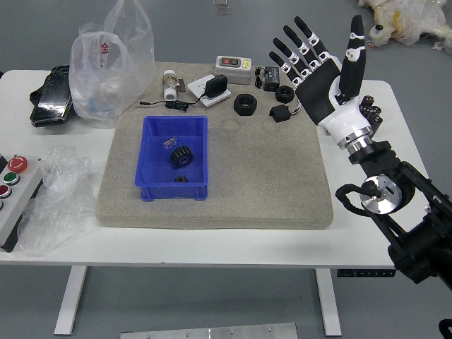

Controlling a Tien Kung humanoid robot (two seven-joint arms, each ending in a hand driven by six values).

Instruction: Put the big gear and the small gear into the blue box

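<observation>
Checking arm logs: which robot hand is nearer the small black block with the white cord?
Right. The right hand is open, up and right of the block in the picture; the left is out of view.

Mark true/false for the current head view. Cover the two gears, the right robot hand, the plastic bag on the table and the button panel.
1. The big gear is inside the blue box. True.
2. The small gear lies outside the blue box. False: it is in the box, nearer the robot than the big gear.
3. The right robot hand is gripping a black ring. False: its fingers are spread and hold nothing.
4. The plastic bag is left of the blue box. True.
5. The button panel has a red button. True.
</observation>
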